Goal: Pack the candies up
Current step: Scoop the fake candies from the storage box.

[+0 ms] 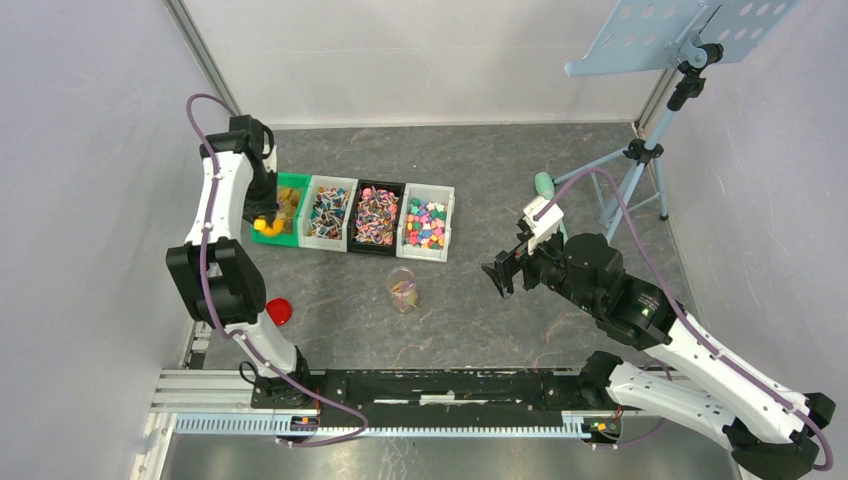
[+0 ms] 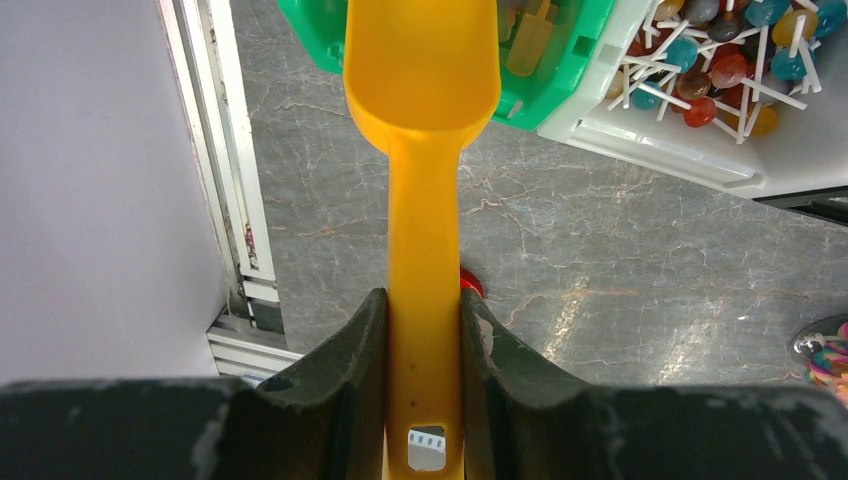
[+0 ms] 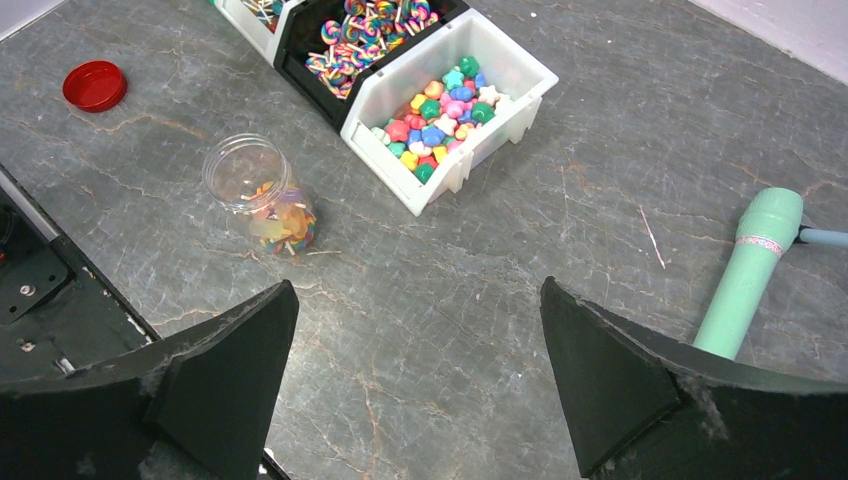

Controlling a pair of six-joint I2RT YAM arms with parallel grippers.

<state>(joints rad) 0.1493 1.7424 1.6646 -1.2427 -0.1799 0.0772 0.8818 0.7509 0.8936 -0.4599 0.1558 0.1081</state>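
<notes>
**Grey marbled table: L arm's scoop at green bin, R arm's fingers apart**

Grey marbled table (image 1: 500, 330) w/ pale walls around it carried four bins in a row, left of centre in the top view. L gripper (image 2: 423, 310) was clamped on the handle of the orange scoop (image 2: 422, 200), fingers pressed tight to both sides. The scoop's bowl reached over the near edge of the green bin (image 2: 318, 35) at the top of the L wrist view; couldn't tell if the bowl held anything. R gripper (image 3: 415, 290) hung w/ fingers spread wide, nothing btwn them, over bare table at centre right of the top view.

Candies (image 3: 440, 115) lay in the white bin (image 3: 455, 175) at the row's right end. Others on sticks filled the black bin (image 3: 318, 88) beside it and the next white bin (image 2: 660, 150). A few sat in the bottom of the open clear jar (image 3: 262, 195), upright, just below the row in the top view. Red lid (image 3: 94, 85) lay well apart from the jar, upper left of the R wrist view.
</notes>
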